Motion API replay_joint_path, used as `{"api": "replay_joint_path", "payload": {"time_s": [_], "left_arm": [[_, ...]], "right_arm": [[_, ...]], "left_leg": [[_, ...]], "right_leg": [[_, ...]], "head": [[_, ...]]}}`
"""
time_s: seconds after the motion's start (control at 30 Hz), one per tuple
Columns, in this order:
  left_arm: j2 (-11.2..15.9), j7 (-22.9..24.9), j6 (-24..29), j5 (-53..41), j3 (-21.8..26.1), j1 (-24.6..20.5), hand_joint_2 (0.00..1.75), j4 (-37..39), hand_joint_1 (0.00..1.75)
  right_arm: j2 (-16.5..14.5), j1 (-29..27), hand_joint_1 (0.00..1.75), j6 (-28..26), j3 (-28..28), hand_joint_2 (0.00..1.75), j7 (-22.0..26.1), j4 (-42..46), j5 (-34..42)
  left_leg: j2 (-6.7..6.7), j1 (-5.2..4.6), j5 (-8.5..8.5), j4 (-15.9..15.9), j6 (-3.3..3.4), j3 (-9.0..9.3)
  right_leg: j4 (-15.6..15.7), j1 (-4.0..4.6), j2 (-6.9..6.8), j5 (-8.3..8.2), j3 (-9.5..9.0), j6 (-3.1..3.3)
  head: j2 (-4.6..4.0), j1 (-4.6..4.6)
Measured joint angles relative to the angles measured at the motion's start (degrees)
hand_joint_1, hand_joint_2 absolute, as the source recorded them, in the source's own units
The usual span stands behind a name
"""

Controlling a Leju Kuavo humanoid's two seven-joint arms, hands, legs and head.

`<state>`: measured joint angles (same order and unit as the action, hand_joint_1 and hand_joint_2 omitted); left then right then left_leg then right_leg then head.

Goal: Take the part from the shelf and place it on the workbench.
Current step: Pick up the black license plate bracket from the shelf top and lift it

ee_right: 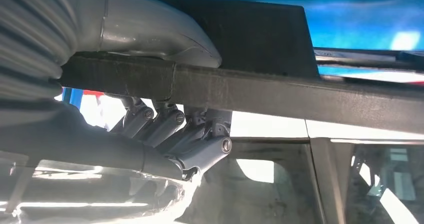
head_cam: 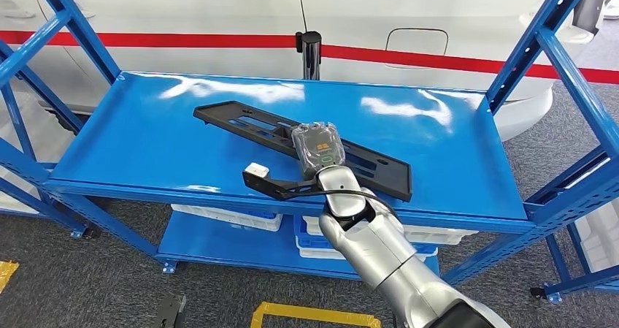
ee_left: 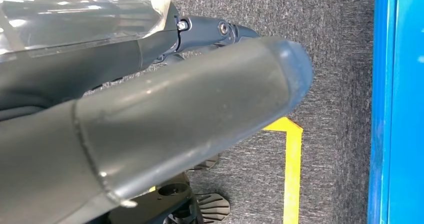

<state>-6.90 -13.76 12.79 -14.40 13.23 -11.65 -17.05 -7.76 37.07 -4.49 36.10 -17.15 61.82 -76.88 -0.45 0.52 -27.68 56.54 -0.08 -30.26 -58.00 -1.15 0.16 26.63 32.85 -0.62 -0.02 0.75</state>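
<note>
Ahead of you stands the blue shelf (head_cam: 146, 138), its glossy top deck framed by slanted blue uprights, with a white car body and a red barrier belt running behind it. On the lower level you can see white bins (head_cam: 226, 217), and a dark post (head_cam: 311, 54) rises just past the far edge of the deck. Grey carpet lies beneath, marked with yellow floor tape (head_cam: 314, 315).

The part (head_cam: 241, 120), a long flat black panel with cut-outs, lies diagonally across the top deck, one end toward the back left and the other reaching the front right. A thinner black arm with a white tip (head_cam: 257, 170) sticks out from your right wrist near the front edge.

Your right arm comes up from below to the middle of the panel. Your right hand (head_cam: 318, 149) has the part clamped: in the right wrist view the thumb (ee_right: 160, 32) presses on one face of the panel's edge and the darker fingers (ee_right: 170, 129) curl against the other face.

Your left hand (ee_left: 150, 119) hangs over the carpet beside the shelf's blue edge, its fingers spread.
</note>
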Motion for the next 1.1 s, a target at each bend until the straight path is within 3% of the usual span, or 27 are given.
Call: {"api": "replay_joint_path", "payload": {"time_s": [0.13, 0.3, 0.47, 0.6, 0.8, 1.1], "left_arm": [[0.07, -0.10, 0.48, 0.68, -0.56, 0.01, 0.00, 0.01, 0.00], [0.20, -0.37, 0.58, 1.33, -1.49, 0.04, 0.00, -0.01, 0.00], [0.50, -0.95, 0.65, 2.41, -2.16, 0.05, 0.00, -0.01, 0.00], [0.73, -1.54, 0.26, 3.62, -2.77, 0.07, 1.75, 0.01, 0.00], [0.84, -3.04, -1.02, 6.45, -2.85, 0.29, 1.75, 0.01, 0.00], [0.93, -3.51, -2.01, 7.71, -2.86, 0.48, 1.75, 0.01, 0.00]], "right_arm": [[-0.22, -0.58, 1.75, -3.47, -2.48, 1.75, 4.77, 5.02, 11.92], [-0.16, -0.85, 1.75, -3.89, -5.37, 1.75, 7.72, 13.11, 24.19], [-0.06, -2.00, 1.75, -3.56, -8.26, 1.75, 13.38, 22.11, 51.00], [0.42, -2.24, 1.75, -3.54, -9.87, 1.75, 15.56, 28.38, 61.34], [1.39, -2.94, 1.75, -3.65, -10.88, 1.75, 18.37, 36.17, 72.55], [3.42, -2.94, 1.75, -3.81, -11.14, 1.75, 19.98, 43.35, 76.79]], "left_leg": [[0.02, 0.00, 0.00, 0.00, 0.00, -0.01], [0.01, 0.00, 0.00, 0.00, 0.00, -0.01], [0.00, -0.01, 0.00, 0.01, 0.00, -0.03], [0.01, -0.01, -0.01, 0.01, 0.00, -0.04], [0.00, -0.01, -0.01, 0.01, 0.01, -0.04], [0.01, -0.01, -0.01, 0.01, 0.01, -0.04]], "right_leg": [[0.00, 0.00, 0.02, 0.00, 0.02, 0.00], [0.00, -0.01, 0.01, 0.00, 0.02, 0.00], [0.00, -0.01, 0.01, 0.00, 0.04, 0.00], [0.00, -0.01, 0.01, 0.00, 0.04, 0.00], [0.00, -0.01, 0.01, 0.00, 0.05, 0.00], [0.00, -0.01, 0.01, 0.00, 0.05, 0.00]], "head": [[-0.01, 0.00], [-0.01, 0.00], [0.01, 0.01], [-0.01, -0.01], [0.01, 0.01], [-0.01, 0.00]]}}
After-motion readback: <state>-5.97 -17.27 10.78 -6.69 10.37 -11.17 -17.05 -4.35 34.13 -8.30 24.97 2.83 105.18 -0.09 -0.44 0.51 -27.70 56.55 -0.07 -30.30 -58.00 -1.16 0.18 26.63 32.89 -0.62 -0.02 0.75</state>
